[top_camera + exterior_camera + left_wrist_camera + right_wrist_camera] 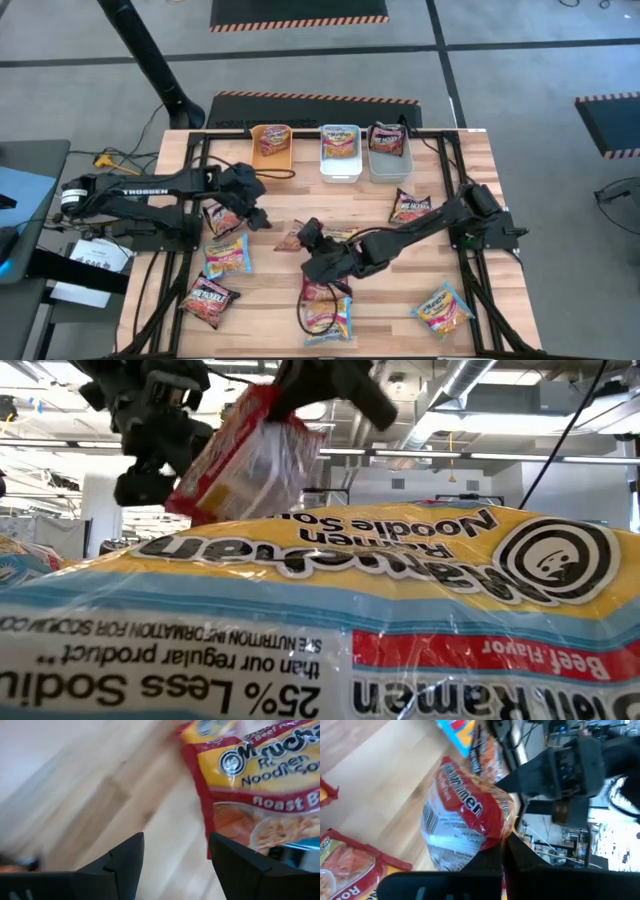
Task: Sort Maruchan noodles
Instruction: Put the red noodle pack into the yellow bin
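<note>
Ramen packets (228,256) – glossy crinkly plastic; table (480,180) – pale matt wood; 3 bins (340,153) – smooth plastic.

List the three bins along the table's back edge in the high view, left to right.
Orange bin → white bin → grey bin, each with a noodle packet showing inside.

- left arm reaches in from table's left edge, left gripper (256,212) over left-centre, fingers (122,865) spread apart, nothing between them
- right arm stretches from right side toward centre, right gripper (311,237) raised, jaws pinched together
</note>
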You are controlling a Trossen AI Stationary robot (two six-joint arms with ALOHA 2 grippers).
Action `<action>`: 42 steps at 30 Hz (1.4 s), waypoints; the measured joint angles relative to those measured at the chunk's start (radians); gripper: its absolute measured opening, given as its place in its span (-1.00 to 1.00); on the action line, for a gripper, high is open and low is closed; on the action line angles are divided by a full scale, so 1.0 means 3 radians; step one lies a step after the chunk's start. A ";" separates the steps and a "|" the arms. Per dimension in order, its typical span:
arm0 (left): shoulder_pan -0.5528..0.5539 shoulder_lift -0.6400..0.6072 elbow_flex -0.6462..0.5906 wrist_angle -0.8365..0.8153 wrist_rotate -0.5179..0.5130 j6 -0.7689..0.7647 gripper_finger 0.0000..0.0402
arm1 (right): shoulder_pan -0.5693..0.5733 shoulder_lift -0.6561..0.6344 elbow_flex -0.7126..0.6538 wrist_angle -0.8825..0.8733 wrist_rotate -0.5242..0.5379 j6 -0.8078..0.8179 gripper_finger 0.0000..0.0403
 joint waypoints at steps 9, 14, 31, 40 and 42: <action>0.0003 0.0001 0.0000 0.0587 0.0404 -0.0159 0.05 | 0.0068 -0.0388 0.0000 -0.0011 -0.0065 -0.0008 -0.98; 0.0003 0.0001 0.0000 0.0654 0.0405 -0.0163 0.05 | 0.0161 -0.0556 0.0000 -0.0006 -0.0112 -0.0086 -0.98; 0.0001 0.0003 0.0000 0.1695 0.0868 -0.0883 0.05 | 0.0440 -0.0753 0.0000 0.0020 -0.0004 -0.0692 -0.98; 0.0001 0.0003 0.0000 0.2268 0.0792 -0.1374 0.05 | 0.0620 -0.0753 0.0000 0.0441 0.0798 -0.1495 -0.98; 0.0001 0.0003 0.0000 0.2583 0.0784 -0.1526 0.05 | 0.0636 -0.0753 0.0000 0.0549 0.0944 -0.1685 -0.98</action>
